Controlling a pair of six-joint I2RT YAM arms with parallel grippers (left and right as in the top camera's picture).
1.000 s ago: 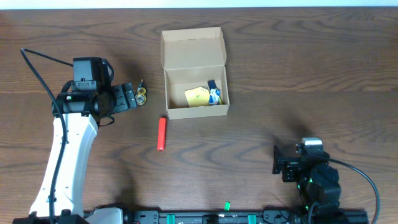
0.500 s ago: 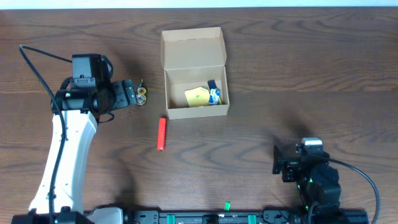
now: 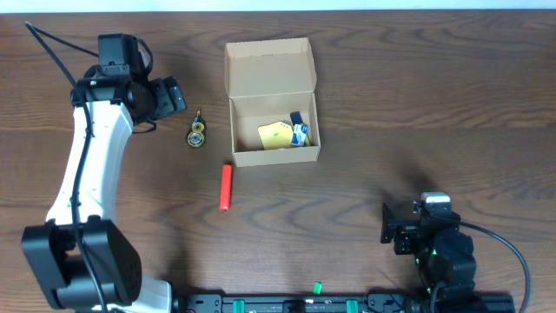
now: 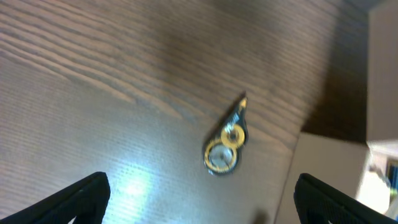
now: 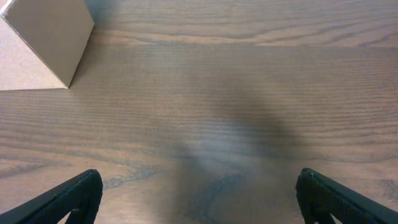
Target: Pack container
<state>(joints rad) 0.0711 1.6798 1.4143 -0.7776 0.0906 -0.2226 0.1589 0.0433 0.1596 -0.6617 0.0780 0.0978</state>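
Left gripper (image 4: 201, 190) spread wide, holding nothing, apart from small yellow-black item (image 4: 225, 144)

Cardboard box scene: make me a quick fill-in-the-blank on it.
The cardboard box has its flap lid ____.
The marker lying outside the box is ____ in colour.
The left gripper hovers with its jaws ____.
The sticky-note pad lies ____ the box.
Missing words: open; red; open; inside.

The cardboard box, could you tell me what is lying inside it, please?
Inside the cardboard box lie a pale yellow sticky-note pad and a small blue-and-white item beside it. Anything beneath them is covered.
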